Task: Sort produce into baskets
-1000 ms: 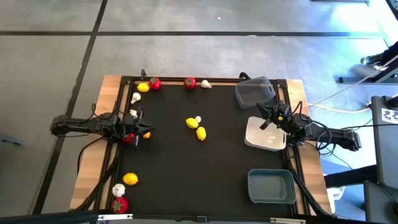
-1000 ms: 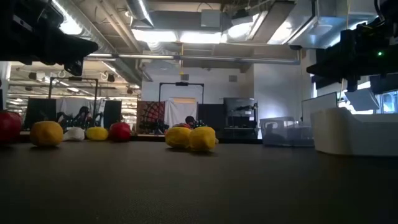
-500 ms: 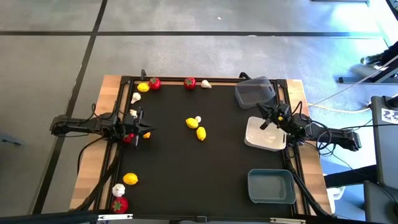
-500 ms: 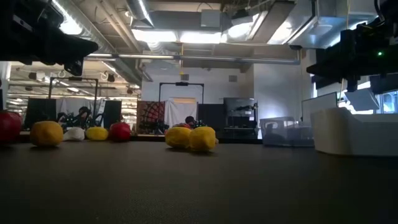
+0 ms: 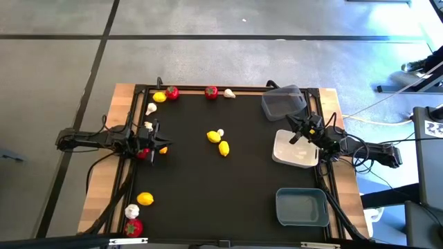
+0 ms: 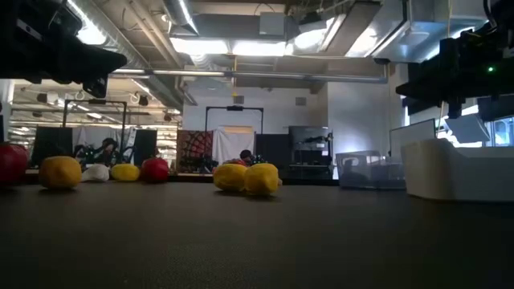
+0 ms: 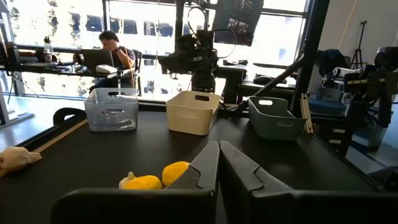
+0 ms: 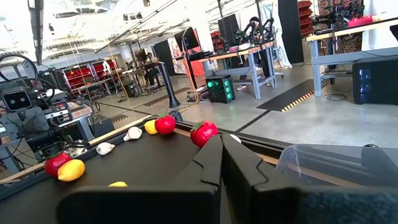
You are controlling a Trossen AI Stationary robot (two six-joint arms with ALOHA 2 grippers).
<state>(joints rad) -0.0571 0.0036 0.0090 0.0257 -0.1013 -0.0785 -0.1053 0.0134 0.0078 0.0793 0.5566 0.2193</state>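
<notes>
No produce sorted yet. My left gripper (image 5: 154,133) shut, empty, at table's left edge beside red round fruit (image 5: 142,153). Right gripper (image 5: 296,131) shut, empty, over white plastic basket (image 5: 294,150) near right edge. Next: open left, grasp fruit.

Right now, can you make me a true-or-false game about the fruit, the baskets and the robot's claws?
1. All three baskets are empty. True: the dark grey basket, the white basket and the blue-grey basket hold no produce.
2. Two lemons lie near the middle of the mat. True, with a small white garlic bulb beside them.
3. The right gripper is holding a lemon. False: it hangs shut and empty over the white basket's edge.
4. The left gripper is wide open. False: its fingers are shut together, holding nothing.
5. The blue-grey basket sits between the other two. False: the white basket is in the middle.
</notes>
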